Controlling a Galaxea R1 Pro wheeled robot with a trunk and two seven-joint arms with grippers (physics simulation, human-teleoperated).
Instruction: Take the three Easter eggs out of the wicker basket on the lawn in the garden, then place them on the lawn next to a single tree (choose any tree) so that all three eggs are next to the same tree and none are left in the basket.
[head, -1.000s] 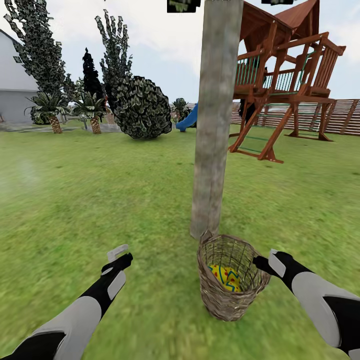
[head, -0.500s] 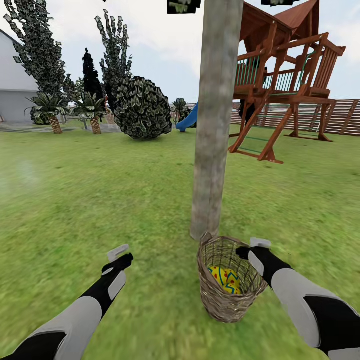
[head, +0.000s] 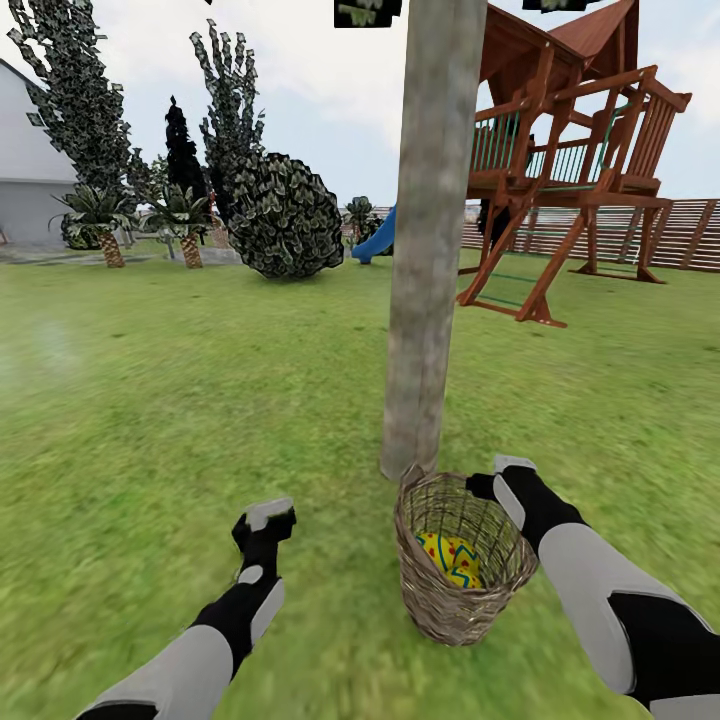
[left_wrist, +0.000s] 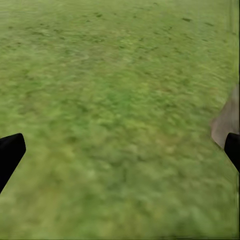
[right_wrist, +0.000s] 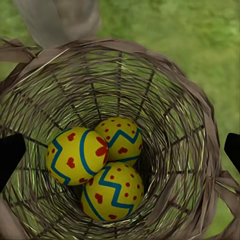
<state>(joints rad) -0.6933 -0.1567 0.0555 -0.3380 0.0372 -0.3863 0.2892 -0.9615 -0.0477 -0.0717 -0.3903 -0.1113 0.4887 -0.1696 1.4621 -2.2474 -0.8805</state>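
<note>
Wicker basket (head: 458, 560) set on lawn (head: 150, 400) just beside tree (head: 425, 300); three Easter eggs (right_wrist: 100, 165) clustered at bottom. Right pincer (head: 492, 478) poised over rim, spread wide for reach-in. Left pincer (head: 265, 520) parked aside, spread apart, nothing held.

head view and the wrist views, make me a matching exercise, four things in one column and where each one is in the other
Things:
1. Easter eggs
2. wicker basket
3. left gripper
4. right gripper

Places:
A. over bare lawn, jaws open
B. at the foot of the tree
C. above the basket's far rim
D. at the bottom of the basket

Pairs: 1-D, 2-B, 3-A, 4-C
</note>
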